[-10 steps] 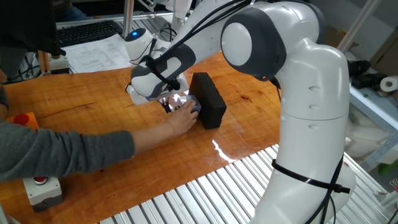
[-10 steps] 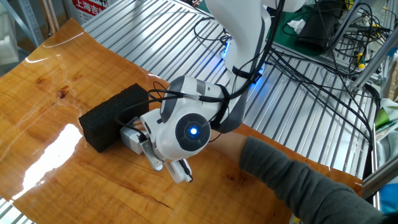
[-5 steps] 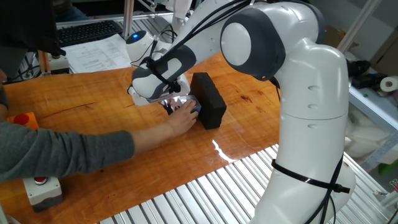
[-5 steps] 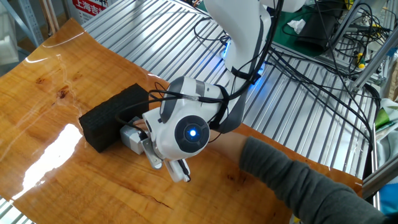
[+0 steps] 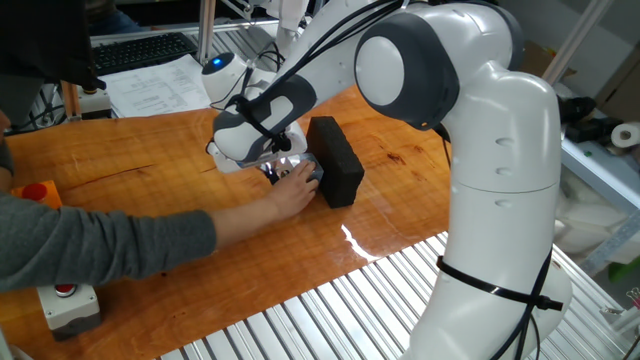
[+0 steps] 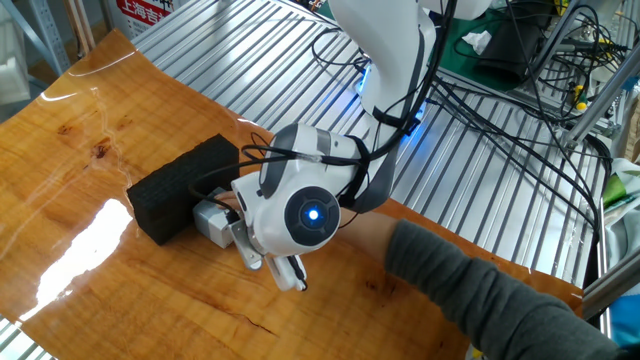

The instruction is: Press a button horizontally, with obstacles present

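The small light-grey button box point(image 6: 210, 221) sits on the wooden table against the long side of the black block point(image 6: 184, 188). In one fixed view a person's hand point(image 5: 295, 190) covers most of the box point(image 5: 312, 172), beside the black block point(image 5: 335, 160). My gripper point(image 5: 272, 169) hangs low over the table just left of the box, close to the hand. In the other fixed view the white wrist with a blue light point(image 6: 312, 212) hides the fingertips. No view shows whether the fingers are open or shut. The button face itself is hidden.
The person's grey-sleeved arm point(image 5: 110, 240) reaches across the table from the left. A grey box with a red top button point(image 5: 68, 300) and an orange box point(image 5: 35, 192) stand at the left edge. A keyboard point(image 5: 140, 50) and papers lie behind. Metal slats point(image 6: 250, 60) border the table.
The wrist has shifted only very slightly. The hand, the box and the black block stay where they were.
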`<action>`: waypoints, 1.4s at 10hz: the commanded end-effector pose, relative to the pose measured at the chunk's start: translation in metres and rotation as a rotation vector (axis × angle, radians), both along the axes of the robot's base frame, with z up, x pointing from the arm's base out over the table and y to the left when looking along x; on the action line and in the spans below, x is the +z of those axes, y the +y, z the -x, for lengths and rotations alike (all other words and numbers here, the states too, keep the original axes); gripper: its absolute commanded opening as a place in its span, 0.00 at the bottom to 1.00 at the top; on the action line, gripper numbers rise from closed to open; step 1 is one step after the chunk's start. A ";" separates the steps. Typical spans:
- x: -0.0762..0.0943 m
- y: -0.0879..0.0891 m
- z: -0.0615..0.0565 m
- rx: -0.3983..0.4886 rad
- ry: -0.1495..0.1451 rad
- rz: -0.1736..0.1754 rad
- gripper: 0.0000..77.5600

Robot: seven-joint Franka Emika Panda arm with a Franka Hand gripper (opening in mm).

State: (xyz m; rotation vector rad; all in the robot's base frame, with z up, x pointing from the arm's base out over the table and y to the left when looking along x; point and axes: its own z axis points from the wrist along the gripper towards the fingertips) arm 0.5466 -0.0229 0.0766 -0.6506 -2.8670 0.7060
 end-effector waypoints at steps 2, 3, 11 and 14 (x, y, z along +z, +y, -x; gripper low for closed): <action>0.000 -0.009 0.001 0.008 -0.003 0.015 0.00; 0.001 -0.012 0.001 0.006 -0.004 0.015 0.00; 0.003 -0.025 0.001 0.014 -0.007 0.038 0.00; 0.004 -0.025 0.001 0.012 -0.009 0.031 0.00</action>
